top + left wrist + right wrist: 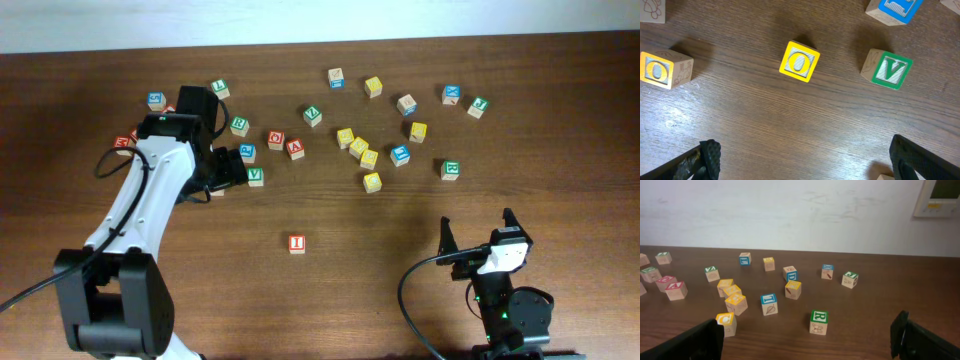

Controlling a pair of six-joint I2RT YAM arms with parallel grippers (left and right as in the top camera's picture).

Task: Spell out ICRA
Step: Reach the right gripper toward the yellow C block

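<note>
Tabletop [560, 90] carries scattered letter blocks [407, 104] — only the red I block [296, 243] is set out. Left gripper [232, 170], up-left of I, and right gripper [478, 235], right of it, gape wide, empty. Next likely C: yellow C block [372, 182], up-right of I, needs grasping.

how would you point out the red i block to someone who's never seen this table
From overhead, the wooden table has its letter blocks scattered across the far half. Come toward the near edge, about mid-width, to the red I block. It alone sits apart from the scatter, with bare wood all around it.
</note>
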